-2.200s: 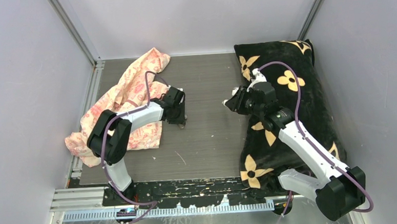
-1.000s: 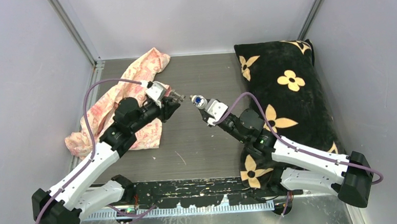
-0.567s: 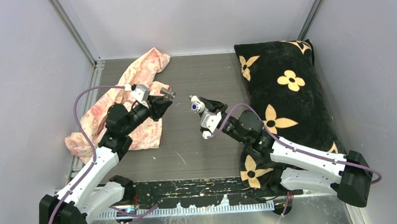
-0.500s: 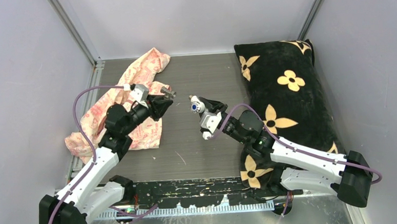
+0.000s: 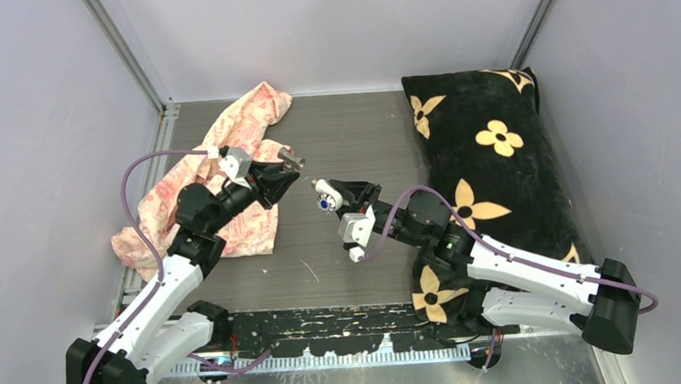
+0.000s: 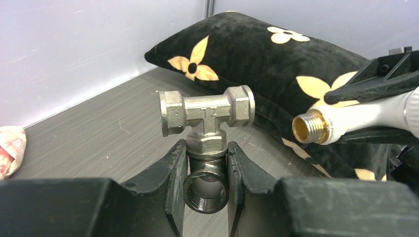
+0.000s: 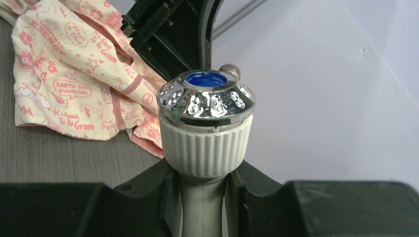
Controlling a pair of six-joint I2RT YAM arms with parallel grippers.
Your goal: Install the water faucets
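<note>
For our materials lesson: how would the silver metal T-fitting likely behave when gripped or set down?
The T-fitting looks like solid metal, so probably stiff and heavy for its size. Its shiny surface may slip in the jaws. Its three arms would likely stop it rolling far.

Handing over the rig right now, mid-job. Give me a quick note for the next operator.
Left end effector: shut on the metal tee fitting.
Right end effector: shut on the white tap, just below its knob.
The tap's brass thread points toward the tee, close but apart.
Done: both parts lifted.
Left: align them, then screw the tap into the tee.
</note>
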